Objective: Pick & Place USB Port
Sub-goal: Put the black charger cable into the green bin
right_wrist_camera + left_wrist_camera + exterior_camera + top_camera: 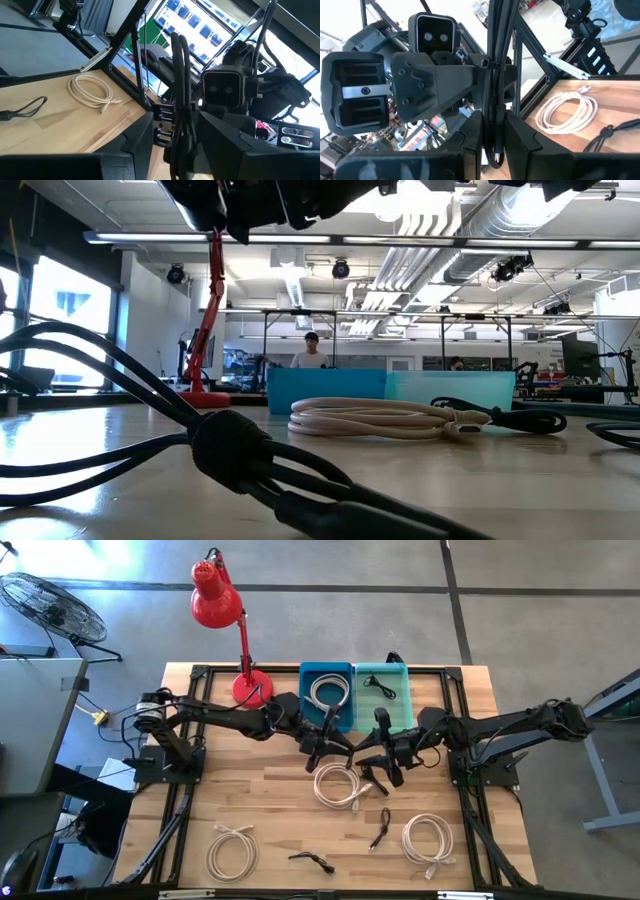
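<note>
**Black cable pinched by left gripper, mid-table**

Black cable [496,100], thin and rubbery, runs between my left gripper [492,131] and my right gripper [176,135]; only the left is clenched on it at frame centre. Next, I judge, comes a handover, then a drop into the teal bin [385,695] above.

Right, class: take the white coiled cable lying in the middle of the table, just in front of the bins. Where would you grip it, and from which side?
Grip the white coiled cable across one side of its loop, where the strands bunch together, coming straight down from above. It lies flat on the table, so a side approach would probably just push it. The open centre should leave room for one finger.
</note>
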